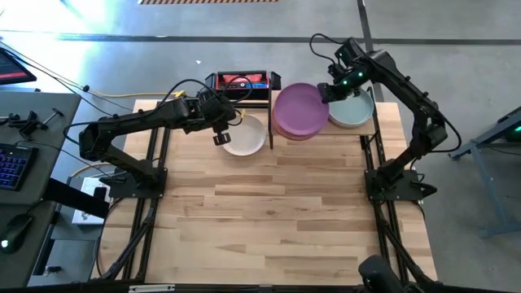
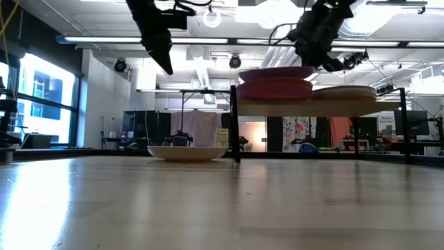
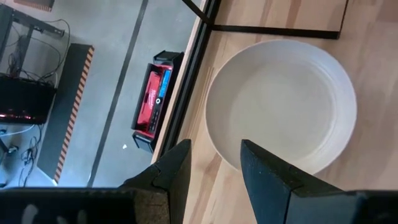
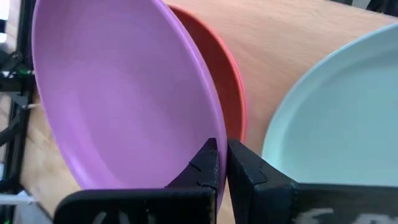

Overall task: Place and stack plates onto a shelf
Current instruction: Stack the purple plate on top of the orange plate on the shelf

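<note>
Tabletop: cream plate [image 3: 283,102] beyond spread left fingers [image 3: 264,168] (untouched).

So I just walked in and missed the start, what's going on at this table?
Two robot arms are putting plates on a small wooden shelf. The right gripper, shut, is at the rim of the purple plate, which tops a stack beside a pale teal plate on the shelf. The left gripper hangs open above a cream-white plate still on the table next to the shelf.
</note>
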